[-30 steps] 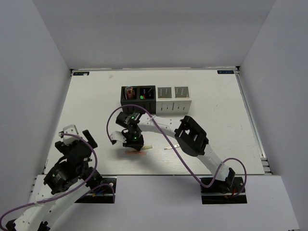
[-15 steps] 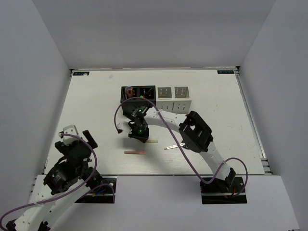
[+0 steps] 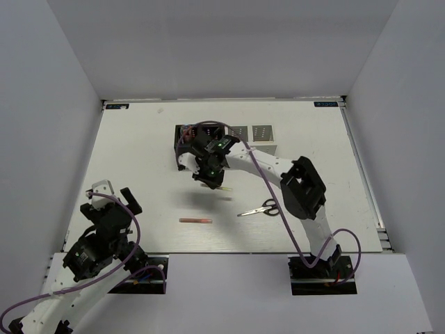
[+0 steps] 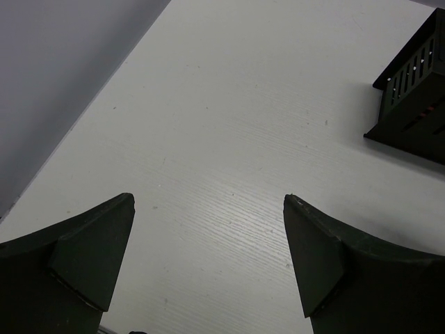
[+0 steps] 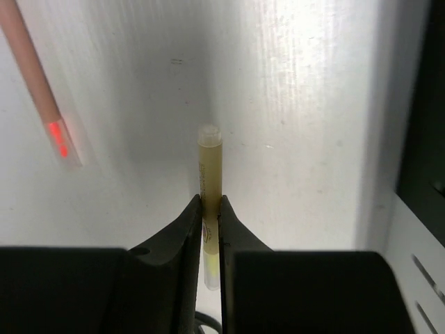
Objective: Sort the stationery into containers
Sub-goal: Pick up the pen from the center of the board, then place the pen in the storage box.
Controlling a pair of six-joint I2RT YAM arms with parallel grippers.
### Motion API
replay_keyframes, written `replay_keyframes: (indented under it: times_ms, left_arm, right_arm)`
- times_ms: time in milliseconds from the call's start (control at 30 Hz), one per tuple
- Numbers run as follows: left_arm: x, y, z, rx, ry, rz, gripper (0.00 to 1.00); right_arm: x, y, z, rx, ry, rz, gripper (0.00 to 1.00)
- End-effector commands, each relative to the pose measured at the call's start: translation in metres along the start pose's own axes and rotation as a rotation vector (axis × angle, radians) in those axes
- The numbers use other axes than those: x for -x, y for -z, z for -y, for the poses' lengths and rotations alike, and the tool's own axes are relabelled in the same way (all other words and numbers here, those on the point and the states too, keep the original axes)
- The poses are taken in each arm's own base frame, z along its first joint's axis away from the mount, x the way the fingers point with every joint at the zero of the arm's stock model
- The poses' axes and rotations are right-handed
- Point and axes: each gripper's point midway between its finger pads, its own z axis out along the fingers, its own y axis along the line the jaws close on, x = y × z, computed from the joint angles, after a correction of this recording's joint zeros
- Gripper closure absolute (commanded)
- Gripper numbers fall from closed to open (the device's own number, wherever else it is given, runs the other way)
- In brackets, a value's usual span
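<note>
Since the right gripper [image 5: 210, 209] is pinched tight on the thin yellow stick [image 5: 210, 163], just in front of the containers [image 3: 262, 132] at their black end, I'd square the stick over one box before letting go. The pink stick [image 3: 195, 220] and scissors [image 3: 261, 208] lie further out front. The left gripper [image 4: 208, 202] gapes empty, well off front-left.

One yellow stick [image 5: 210, 181], one pink stick [image 3: 195, 220], one pair of scissors [image 3: 259, 207], two light boxes [image 3: 262, 131], black boxes [image 4: 414, 97] partly hidden

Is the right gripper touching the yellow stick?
Touching. The right wrist view shows the right gripper pinching the yellow stick, no gap either side.
</note>
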Motion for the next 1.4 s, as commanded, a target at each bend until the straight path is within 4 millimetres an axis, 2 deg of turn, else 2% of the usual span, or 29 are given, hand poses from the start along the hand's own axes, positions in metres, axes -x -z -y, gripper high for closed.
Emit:
replay_keyframes:
  times_ms: [0, 133, 267, 300, 333, 400, 433, 467, 500, 533, 667, 700, 733, 767, 800, 933, 1267, 1333, 1367]
  left_arm:
    - [-0.003, -0.002, 0.003, -0.005, -0.01, -0.003, 0.02]
    - [-0.003, -0.002, 0.003, -0.009, -0.009, -0.003, 0.02]
    - [-0.003, -0.002, 0.004, -0.009, -0.01, -0.002, 0.02]
    - [-0.003, -0.002, 0.004, -0.01, -0.014, -0.004, 0.02]
    - [-0.004, -0.002, 0.004, -0.01, -0.014, -0.005, 0.02]
    - [-0.004, -0.002, 0.005, -0.014, -0.017, -0.006, 0.02]
    - [-0.004, -0.002, 0.004, -0.01, -0.018, -0.007, 0.02]
    - [-0.004, -0.002, 0.005, -0.011, -0.018, -0.006, 0.02]
    - [-0.004, -0.002, 0.005, -0.013, -0.018, -0.008, 0.02]
    - [-0.003, -0.002, 0.005, -0.014, -0.014, -0.005, 0.02]
    - [-0.005, -0.003, 0.006, -0.017, -0.023, -0.01, 0.02]
    - [-0.005, -0.003, 0.006, -0.015, -0.021, -0.008, 0.02]
    - [-0.004, -0.003, 0.006, -0.015, -0.021, -0.008, 0.02]
    - [-0.004, -0.003, 0.006, -0.016, -0.023, -0.008, 0.02]
    - [-0.005, -0.003, 0.006, -0.016, -0.027, -0.01, 0.02]
    - [-0.006, -0.003, 0.008, -0.019, -0.031, -0.013, 0.02]
    - [-0.007, -0.004, 0.008, -0.014, -0.044, -0.019, 0.02]
    - [-0.007, -0.004, 0.008, -0.013, -0.045, -0.02, 0.02]
    - [-0.007, -0.004, 0.008, -0.013, -0.048, -0.022, 0.02]
  right_arm:
    - [0.026, 0.041, 0.005, -0.037, -0.007, 0.131, 1.0]
    - [0.032, 0.06, 0.013, -0.069, -0.017, 0.178, 1.0]
    - [0.042, 0.098, 0.034, -0.174, -0.027, 0.265, 1.0]
    - [0.042, 0.104, 0.04, -0.195, -0.036, 0.279, 1.0]
    - [0.046, 0.12, 0.051, -0.243, -0.041, 0.321, 1.0]
    - [0.046, 0.13, 0.061, -0.287, -0.052, 0.338, 1.0]
    - [0.047, 0.146, 0.075, -0.338, -0.063, 0.378, 1.0]
    - [0.047, 0.15, 0.078, -0.35, -0.071, 0.389, 1.0]
    - [0.044, 0.158, 0.089, -0.379, -0.088, 0.404, 1.0]
    - [0.043, 0.171, 0.096, -0.409, -0.099, 0.436, 1.0]
    - [0.033, 0.192, 0.121, -0.486, -0.144, 0.492, 1.0]
    - [0.029, 0.187, 0.123, -0.49, -0.153, 0.495, 1.0]
    - [0.026, 0.196, 0.134, -0.528, -0.164, 0.523, 1.0]
    - [0.025, 0.196, 0.137, -0.533, -0.167, 0.534, 1.0]
    - [0.021, 0.188, 0.14, -0.536, -0.171, 0.539, 1.0]
    - [0.021, 0.184, 0.161, -0.547, -0.184, 0.591, 1.0]
    - [0.027, 0.184, 0.193, -0.503, -0.246, 0.705, 1.0]
    - [0.026, 0.179, 0.195, -0.489, -0.25, 0.719, 1.0]
    - [0.018, 0.17, 0.198, -0.483, -0.267, 0.706, 1.0]
